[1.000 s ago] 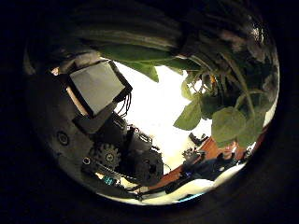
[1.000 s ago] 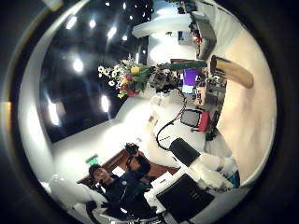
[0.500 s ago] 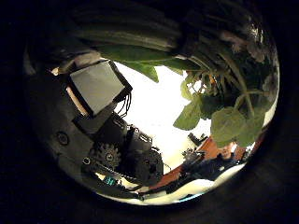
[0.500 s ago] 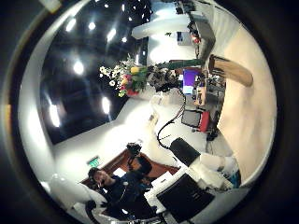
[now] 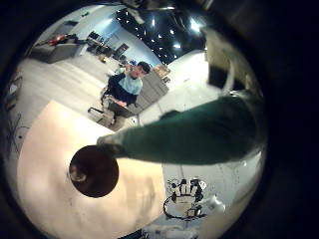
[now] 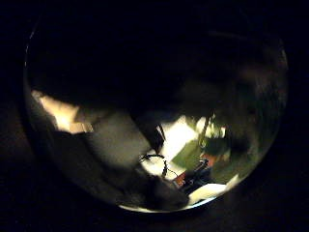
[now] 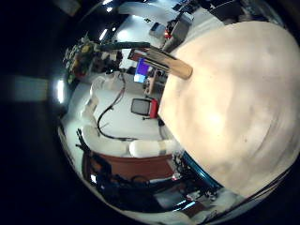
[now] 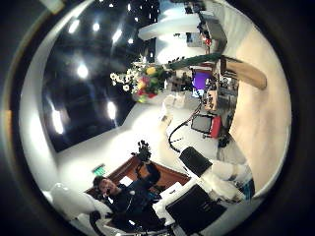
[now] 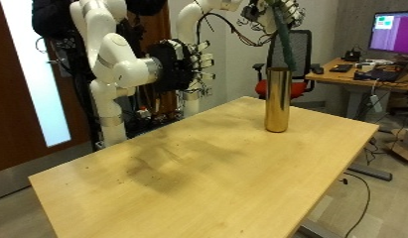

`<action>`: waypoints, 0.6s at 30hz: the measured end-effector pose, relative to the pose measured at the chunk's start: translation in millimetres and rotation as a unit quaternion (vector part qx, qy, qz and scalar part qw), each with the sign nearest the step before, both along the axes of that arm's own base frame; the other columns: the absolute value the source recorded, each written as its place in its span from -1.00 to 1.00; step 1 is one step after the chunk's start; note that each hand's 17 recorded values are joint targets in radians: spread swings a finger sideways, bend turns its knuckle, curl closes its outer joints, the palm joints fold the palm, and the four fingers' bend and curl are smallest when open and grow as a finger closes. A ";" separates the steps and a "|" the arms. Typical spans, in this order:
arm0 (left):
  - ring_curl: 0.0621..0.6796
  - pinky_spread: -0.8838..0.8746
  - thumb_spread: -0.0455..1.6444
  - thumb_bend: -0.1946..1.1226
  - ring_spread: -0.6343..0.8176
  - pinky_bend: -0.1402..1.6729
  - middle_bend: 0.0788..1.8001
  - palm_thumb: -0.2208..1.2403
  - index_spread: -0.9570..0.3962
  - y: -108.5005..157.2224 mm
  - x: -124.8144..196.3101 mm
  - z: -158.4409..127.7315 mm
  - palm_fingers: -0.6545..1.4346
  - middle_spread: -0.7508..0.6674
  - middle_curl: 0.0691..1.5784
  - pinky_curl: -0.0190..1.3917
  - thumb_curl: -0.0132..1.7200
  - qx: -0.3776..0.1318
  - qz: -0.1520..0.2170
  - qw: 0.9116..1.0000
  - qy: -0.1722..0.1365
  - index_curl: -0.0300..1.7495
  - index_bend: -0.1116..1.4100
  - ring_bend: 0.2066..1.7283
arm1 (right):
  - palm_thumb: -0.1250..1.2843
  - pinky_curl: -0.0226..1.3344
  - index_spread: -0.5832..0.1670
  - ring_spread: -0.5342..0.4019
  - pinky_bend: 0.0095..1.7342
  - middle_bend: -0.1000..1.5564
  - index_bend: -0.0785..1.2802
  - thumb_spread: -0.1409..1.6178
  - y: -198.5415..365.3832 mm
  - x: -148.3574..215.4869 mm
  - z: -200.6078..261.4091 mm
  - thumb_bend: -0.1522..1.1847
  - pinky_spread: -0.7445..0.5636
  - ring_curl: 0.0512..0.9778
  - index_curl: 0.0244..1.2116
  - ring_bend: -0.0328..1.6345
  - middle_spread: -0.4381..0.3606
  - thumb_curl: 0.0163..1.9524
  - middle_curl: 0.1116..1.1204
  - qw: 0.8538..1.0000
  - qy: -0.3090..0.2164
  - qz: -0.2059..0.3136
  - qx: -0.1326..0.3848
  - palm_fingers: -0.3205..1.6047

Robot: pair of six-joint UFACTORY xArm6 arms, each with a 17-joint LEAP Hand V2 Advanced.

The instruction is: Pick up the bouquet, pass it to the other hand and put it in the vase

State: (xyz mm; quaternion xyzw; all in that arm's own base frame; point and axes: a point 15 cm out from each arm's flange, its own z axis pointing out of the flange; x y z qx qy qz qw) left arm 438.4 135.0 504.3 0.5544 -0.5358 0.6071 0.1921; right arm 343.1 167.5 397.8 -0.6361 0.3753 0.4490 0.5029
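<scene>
A tall brass-coloured vase [image 9: 276, 97] stands on the wooden table [image 9: 191, 169] near its far edge. My left hand [image 9: 279, 12] is high above it, shut on the bouquet [image 9: 288, 48], whose dark green wrapped stems hang down towards the vase mouth. In the left little finger palm view the stem wrap [image 5: 189, 134] ends just beside the vase's round opening [image 5: 95, 171]. The right thumb palm view shows the flowers [image 8: 143, 81] with the stems pointing at the vase [image 8: 243, 75]. My right hand [image 9: 180, 64] hangs back over the table's far side, fingers relaxed, holding nothing.
Behind the table stand a desk with a monitor [image 9: 393, 30] and a chair with a red seat [image 9: 304, 87]. A dark door [image 9: 16, 89] is beside the arms. Bare tabletop [image 7: 234, 103] spreads out from the vase [image 7: 167, 62].
The left thumb palm view has gone dark and blurred, the leaves no longer plain. In the right thumb palm view the bouquet has shifted a little towards the vase.
</scene>
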 end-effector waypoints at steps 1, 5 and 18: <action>-0.26 0.22 0.08 -0.80 0.00 -0.35 -0.49 -0.27 0.21 -0.7 2.8 -4.0 -0.56 0.17 -0.59 -0.34 -0.49 -0.004 -0.005 1.000 0.000 -0.09 -0.55 -0.20 | 0.30 -0.46 -0.54 0.44 -0.57 -0.73 -0.54 0.28 0.0 -0.1 -0.2 -0.81 0.56 -0.49 -0.47 -0.59 0.09 -0.55 -0.84 1.000 0.000 0.001 0.001 -0.68; -0.49 0.51 0.02 -0.77 0.33 -0.45 -0.72 -0.32 0.44 -0.3 14.4 -14.2 -0.51 0.50 -0.70 -0.44 -0.54 -0.034 -0.011 0.999 0.003 -0.32 -0.70 -0.43 | 0.30 -0.49 -0.53 0.44 -0.62 -0.62 -0.61 0.28 5.7 -3.2 1.0 -0.81 0.56 -0.52 -0.49 -0.65 0.04 -0.55 -0.75 1.000 0.000 0.009 0.000 -0.62; -0.58 0.53 0.01 -0.75 0.32 -0.66 -0.68 -0.30 0.65 21.9 4.4 10.5 -0.25 0.31 -0.65 -0.57 -0.59 -0.080 0.006 0.996 -0.034 -0.60 -0.64 -0.60 | 0.29 -0.50 -0.51 0.45 -0.66 -0.67 -0.62 0.28 8.4 -4.1 -0.9 -0.81 0.58 -0.54 -0.52 -0.69 0.03 -0.55 -0.70 1.000 0.003 0.013 0.000 -0.60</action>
